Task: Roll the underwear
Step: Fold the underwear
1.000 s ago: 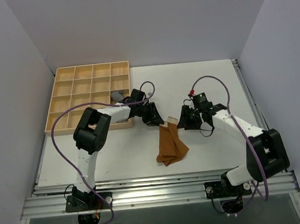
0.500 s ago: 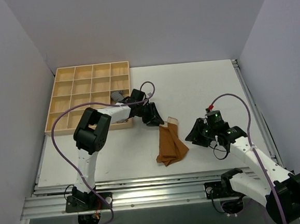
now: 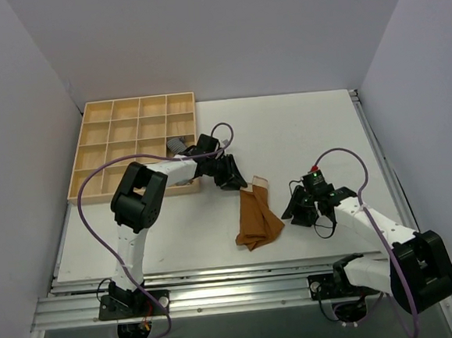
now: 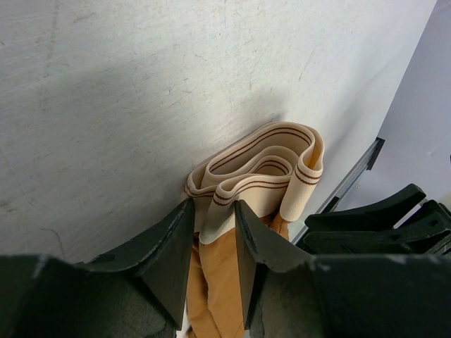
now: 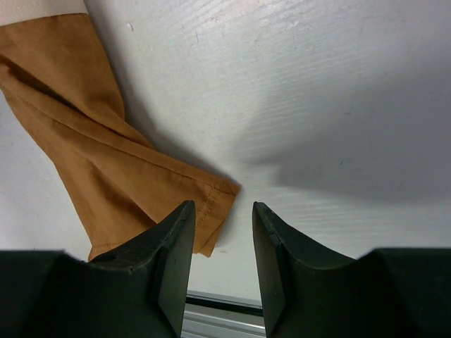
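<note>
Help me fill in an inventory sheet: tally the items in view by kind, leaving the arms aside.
underwear: 1
grey cloth: 1
wooden tray: 1
Total: 3

The top camera is fixed high behind the two arm bases and looks down, from far, on the whole table [image 3: 308, 123]. The left wrist camera sits just behind the left gripper [image 4: 213, 210] and looks forward, low and very near, at the pale band of the underwear [image 4: 261, 172]. The right wrist camera sits behind the right gripper [image 5: 223, 208] and looks down at the brown end. All three views share the underwear.
</note>
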Robot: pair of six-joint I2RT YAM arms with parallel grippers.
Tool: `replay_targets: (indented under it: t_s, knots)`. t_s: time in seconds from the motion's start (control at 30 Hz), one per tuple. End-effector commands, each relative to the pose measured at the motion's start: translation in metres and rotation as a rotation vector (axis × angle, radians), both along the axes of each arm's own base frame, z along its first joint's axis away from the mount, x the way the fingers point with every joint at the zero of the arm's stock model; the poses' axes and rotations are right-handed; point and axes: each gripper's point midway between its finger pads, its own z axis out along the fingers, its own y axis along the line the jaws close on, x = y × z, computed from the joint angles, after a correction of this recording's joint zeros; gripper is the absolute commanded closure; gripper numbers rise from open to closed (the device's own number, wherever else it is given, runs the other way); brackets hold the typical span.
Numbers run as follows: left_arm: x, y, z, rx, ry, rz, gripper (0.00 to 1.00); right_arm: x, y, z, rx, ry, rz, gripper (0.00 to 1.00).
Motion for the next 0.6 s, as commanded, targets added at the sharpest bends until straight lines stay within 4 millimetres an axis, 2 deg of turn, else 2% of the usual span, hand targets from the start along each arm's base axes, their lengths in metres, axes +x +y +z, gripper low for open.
replay_targets:
  t_s: [0.0, 0.3, 0.57]
  knots:
    - [-0.002, 0.006, -0.018, 0.054, 0.004, 0.001, 0.61, 0.006, -0.004, -0.004, -0.028, -0.010, -0.021, 0.66]
    - [-0.005, 0.007, -0.022, 0.053, 0.012, 0.007, 0.62, -0.001, -0.004, -0.012, -0.033, 0.003, -0.017, 0.66]
    - [-0.004, 0.007, -0.021, 0.051, 0.011, 0.010, 0.61, -0.004, 0.009, -0.018, -0.019, 0.007, -0.008, 0.66]
